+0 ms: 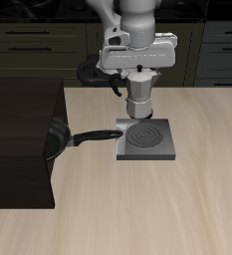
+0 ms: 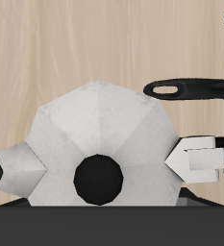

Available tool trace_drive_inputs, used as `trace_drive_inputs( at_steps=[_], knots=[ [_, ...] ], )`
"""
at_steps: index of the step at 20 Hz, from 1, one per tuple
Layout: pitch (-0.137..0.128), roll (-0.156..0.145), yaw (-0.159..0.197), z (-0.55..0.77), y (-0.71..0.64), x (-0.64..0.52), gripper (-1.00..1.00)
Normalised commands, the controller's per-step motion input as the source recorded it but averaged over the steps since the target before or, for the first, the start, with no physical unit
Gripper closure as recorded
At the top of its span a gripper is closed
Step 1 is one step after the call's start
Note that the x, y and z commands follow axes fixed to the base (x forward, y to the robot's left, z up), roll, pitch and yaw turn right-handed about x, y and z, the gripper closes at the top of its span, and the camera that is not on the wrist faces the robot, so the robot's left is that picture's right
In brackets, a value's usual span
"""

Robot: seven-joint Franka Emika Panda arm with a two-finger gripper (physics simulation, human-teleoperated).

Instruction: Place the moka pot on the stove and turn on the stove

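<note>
The silver faceted moka pot (image 1: pixel 139 100) hangs in the air with my gripper (image 1: pixel 138 82) shut on its upper body. It appears over the back part of the grey stove (image 1: pixel 145 140), whose dark spiral coil (image 1: pixel 143 133) lies bare in front of it. In the wrist view I look down on the moka pot (image 2: pixel 94 135) and its black lid knob (image 2: pixel 98 179). My gripper (image 2: pixel 100 164) has one finger (image 2: pixel 198 159) on each side of it. The stove is hidden in that view.
A black frying pan (image 1: pixel 56 139) lies beside the stove, its handle (image 1: pixel 96 136) reaching toward the stove's edge; the handle (image 2: pixel 190 88) also shows in the wrist view. A large black box-shaped block (image 1: pixel 18 139) stands in front of the pan, partly hiding it. Dark cabinets (image 1: pixel 28 40) line the back.
</note>
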Motion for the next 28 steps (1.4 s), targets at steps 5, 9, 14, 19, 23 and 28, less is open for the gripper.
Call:
trace_drive_inputs(
  at_steps=[5, 9, 14, 19, 23, 28],
  knots=[
    [-0.012, -0.013, 0.003, 0.02, 0.12, -0.19, 1.0],
    [0.002, 0.008, -0.005, 0.06, 0.08, -0.19, 1.0],
    [-0.007, -0.009, -0.021, -0.02, 0.07, -0.19, 1.0],
    [-0.012, -0.012, 0.013, -0.09, 0.0, -0.11, 1.0],
    [-0.005, -0.013, -0.007, -0.06, -0.02, 0.0, 1.0],
    [-0.007, -0.005, -0.015, -0.11, -0.02, 0.01, 1.0]
  ],
)
